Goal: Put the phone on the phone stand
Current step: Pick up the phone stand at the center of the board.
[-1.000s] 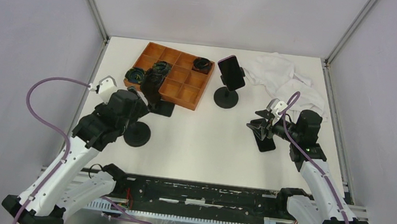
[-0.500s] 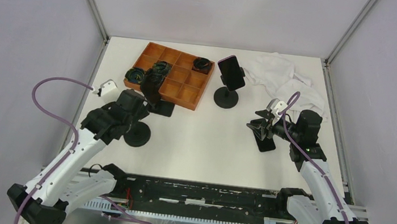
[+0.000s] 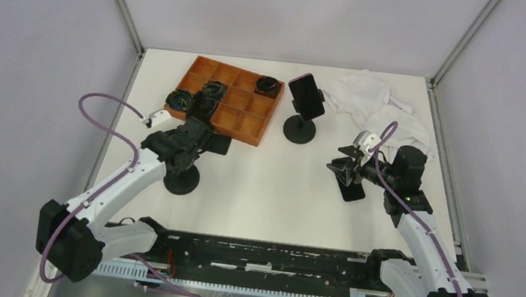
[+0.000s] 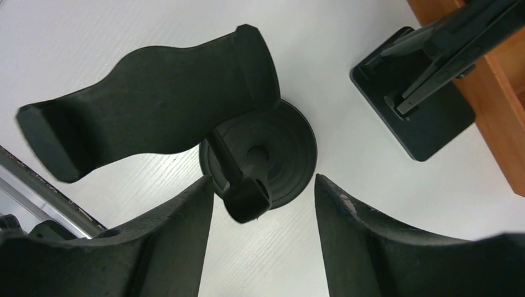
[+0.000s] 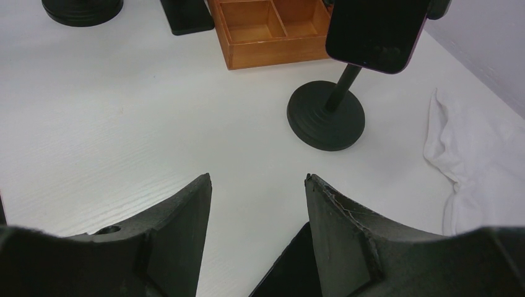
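Observation:
An empty black phone stand (image 4: pixel 148 105) with a round base (image 3: pixel 182 179) stands at the left. My left gripper (image 4: pixel 263 179) hovers over it, open, its fingertips either side of the stand's stem joint without touching it; from above the left gripper (image 3: pixel 191 140) sits just above that base. A dark phone (image 4: pixel 458 34) leans on a square-based stand (image 3: pixel 214 143) by the tray. Another phone (image 3: pixel 306 95) with a purple rim sits on a round stand (image 5: pixel 326 117). My right gripper (image 3: pixel 342 170) is open over a flat black slab (image 3: pixel 350 190).
An orange compartment tray (image 3: pixel 244 120) at the back left holds black round parts. A crumpled white cloth (image 3: pixel 379 106) lies at the back right. Grey walls and metal rails enclose the white table.
My left arm has lowered its gripper over the empty stand, and its jaws have narrowed. The right arm has not moved.

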`<state>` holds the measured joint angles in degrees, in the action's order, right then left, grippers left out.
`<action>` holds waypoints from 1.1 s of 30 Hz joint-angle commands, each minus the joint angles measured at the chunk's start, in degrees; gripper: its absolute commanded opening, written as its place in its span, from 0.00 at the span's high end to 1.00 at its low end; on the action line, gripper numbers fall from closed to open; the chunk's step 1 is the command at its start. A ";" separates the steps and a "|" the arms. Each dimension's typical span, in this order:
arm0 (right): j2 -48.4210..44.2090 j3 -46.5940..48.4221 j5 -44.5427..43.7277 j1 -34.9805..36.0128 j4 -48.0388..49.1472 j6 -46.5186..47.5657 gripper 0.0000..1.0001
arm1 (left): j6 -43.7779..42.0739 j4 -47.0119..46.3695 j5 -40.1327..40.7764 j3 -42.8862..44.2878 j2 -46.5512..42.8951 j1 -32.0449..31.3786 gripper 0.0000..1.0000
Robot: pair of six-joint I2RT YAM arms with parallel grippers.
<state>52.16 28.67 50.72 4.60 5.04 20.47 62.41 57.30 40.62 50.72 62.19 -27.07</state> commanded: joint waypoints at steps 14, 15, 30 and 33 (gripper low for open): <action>-1.13 1.22 -0.09 -0.18 0.30 0.54 0.37 | 9.41 1.33 8.54 1.60 6.49 0.26 0.77; -1.09 1.22 -0.15 -0.17 0.24 0.54 0.37 | 9.82 1.90 8.59 1.93 6.84 0.24 0.82; -1.04 1.22 -0.31 -0.17 0.23 0.71 0.37 | -5.62 0.30 -1.77 5.60 2.76 0.22 0.98; -1.08 1.22 -0.36 -0.19 0.23 0.71 0.36 | -7.67 -0.40 -3.87 4.85 -1.56 0.17 0.98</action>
<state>51.90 28.67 50.50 4.60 5.02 20.73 61.69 59.44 38.70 53.65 66.87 -27.07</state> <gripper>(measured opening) 0.634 0.318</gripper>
